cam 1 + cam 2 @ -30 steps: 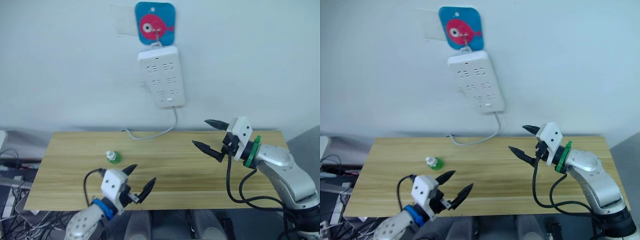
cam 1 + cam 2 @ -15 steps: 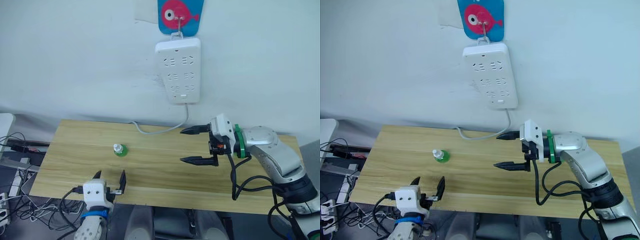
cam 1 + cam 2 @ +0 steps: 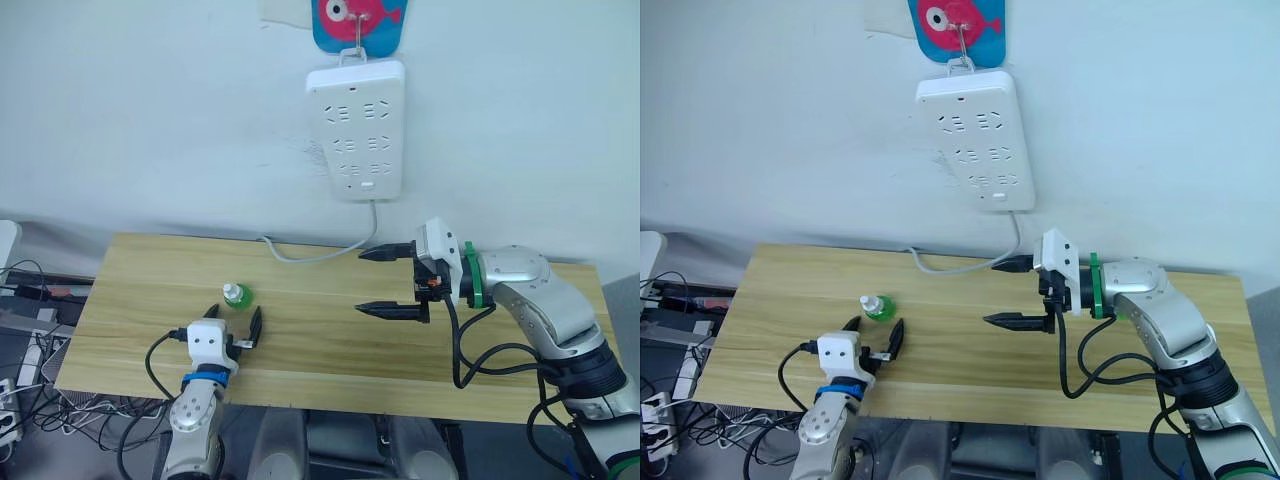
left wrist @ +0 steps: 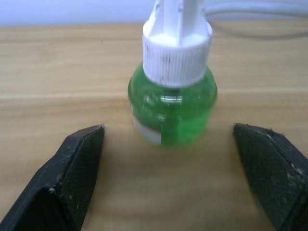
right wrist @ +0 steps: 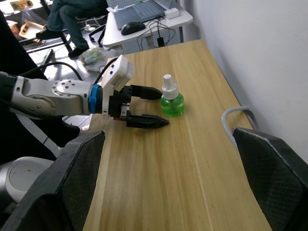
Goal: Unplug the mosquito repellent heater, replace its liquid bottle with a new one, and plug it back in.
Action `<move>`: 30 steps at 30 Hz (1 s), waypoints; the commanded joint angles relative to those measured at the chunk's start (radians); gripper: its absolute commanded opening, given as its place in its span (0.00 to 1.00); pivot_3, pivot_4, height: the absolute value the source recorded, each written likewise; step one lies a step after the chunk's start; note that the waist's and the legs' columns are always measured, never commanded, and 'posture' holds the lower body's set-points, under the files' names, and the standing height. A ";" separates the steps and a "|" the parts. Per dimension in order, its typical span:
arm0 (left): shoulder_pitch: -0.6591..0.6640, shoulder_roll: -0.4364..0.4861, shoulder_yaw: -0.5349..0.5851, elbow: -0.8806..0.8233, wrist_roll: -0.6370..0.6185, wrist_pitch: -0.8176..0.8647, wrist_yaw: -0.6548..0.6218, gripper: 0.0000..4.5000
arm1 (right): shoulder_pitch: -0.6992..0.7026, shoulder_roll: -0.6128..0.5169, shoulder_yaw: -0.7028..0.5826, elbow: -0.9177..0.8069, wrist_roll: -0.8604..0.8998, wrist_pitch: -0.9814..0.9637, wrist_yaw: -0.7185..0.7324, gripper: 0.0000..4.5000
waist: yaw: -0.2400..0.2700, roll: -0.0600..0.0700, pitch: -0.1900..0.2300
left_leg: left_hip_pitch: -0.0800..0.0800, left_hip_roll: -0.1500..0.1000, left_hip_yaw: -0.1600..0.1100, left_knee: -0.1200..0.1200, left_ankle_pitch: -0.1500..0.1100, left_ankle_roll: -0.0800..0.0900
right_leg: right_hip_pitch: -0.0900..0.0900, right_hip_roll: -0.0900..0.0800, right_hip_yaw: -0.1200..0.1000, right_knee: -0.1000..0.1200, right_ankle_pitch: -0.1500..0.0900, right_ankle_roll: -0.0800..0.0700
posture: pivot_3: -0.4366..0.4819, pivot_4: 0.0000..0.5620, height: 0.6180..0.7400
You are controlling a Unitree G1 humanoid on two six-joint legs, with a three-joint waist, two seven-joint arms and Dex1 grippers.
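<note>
The liquid bottle [image 3: 237, 297] is small, green and white-capped, and stands upright on the wooden table [image 3: 310, 345] at its left. My left gripper [image 3: 234, 318] is open just in front of the bottle. Its black fingers [image 4: 79, 163] flank the bottle without touching it. My right gripper [image 3: 362, 282] is open over the table's middle, to the right of the bottle, with nothing between its fingers. The mosquito repellent heater is out of view.
A white power strip [image 3: 357, 130] hangs on the wall from a hook on a fish-printed pad [image 3: 357, 18], with every socket bare. Its cable [image 3: 318, 256] loops down onto the table's back edge. Past the table's left end stand a desk with a laptop [image 5: 139, 13] and a seated person [image 5: 72, 14].
The camera has shifted. My left gripper has come forward over the table up to the bottle. My right gripper has swung left and turned, and stays open.
</note>
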 commanded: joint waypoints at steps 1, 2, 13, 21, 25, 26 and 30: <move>-0.046 0.017 0.012 0.113 -0.007 -0.048 -0.011 1.00 | -0.007 0.007 -0.031 -0.057 0.024 0.026 -0.021 0.99 | -0.001 0.000 0.000 | 0.000 0.000 0.000 0.000 0.000 0.000 | 0.000 0.000 0.000 0.000 0.000 0.000 | 0.52 0.72 1.00; -0.062 0.017 0.012 0.132 -0.011 -0.056 -0.015 1.00 | -0.007 0.007 -0.033 -0.062 0.026 0.033 -0.026 0.99 | -0.001 0.000 0.000 | 0.000 0.000 0.000 0.000 0.000 0.000 | 0.000 0.000 0.000 0.000 0.000 0.000 | 0.52 0.72 1.00; -0.069 0.004 0.006 0.169 -0.017 -0.111 -0.019 0.51 | -0.005 0.015 -0.051 -0.083 0.036 0.078 -0.077 1.00 | -0.003 0.000 0.000 | 0.000 0.000 0.000 0.000 0.001 -0.002 | -0.001 0.000 0.000 0.000 0.000 0.000 | 0.50 0.69 1.00; 0.037 0.111 -0.213 -0.433 -0.004 0.248 -0.207 0.51 | 0.050 0.005 -0.075 -0.119 0.028 0.087 -0.126 1.00 | 0.004 0.000 0.000 | -0.006 0.001 0.000 0.000 0.003 -0.005 | -0.007 0.000 0.000 0.001 0.000 0.000 | 0.52 0.63 1.00; -0.002 0.218 -0.291 -0.695 -0.089 0.504 -0.340 0.51 | 0.100 0.009 -0.073 -0.147 0.033 0.074 -0.131 1.00 | 0.007 0.001 -0.001 | -0.007 0.001 -0.003 0.000 0.005 -0.008 | -0.008 0.000 -0.003 0.002 0.000 0.000 | 0.51 0.60 1.00; -0.026 0.241 -0.306 -0.736 -0.120 0.566 -0.373 0.51 | 0.110 0.016 -0.065 -0.156 0.030 0.070 -0.136 1.00 | 0.003 0.001 -0.002 | -0.007 0.001 -0.002 0.000 0.005 -0.008 | -0.008 0.000 -0.003 0.002 0.000 0.000 | 0.49 0.57 1.00; -0.159 0.310 -0.376 -0.790 -0.202 0.719 -0.525 0.51 | 0.130 0.074 -0.047 -0.176 -0.006 0.050 -0.210 1.00 | -0.010 0.001 -0.002 | -0.007 0.000 -0.001 -0.001 0.005 -0.009 | -0.009 0.001 -0.002 0.002 0.000 0.000 | 0.46 0.54 1.00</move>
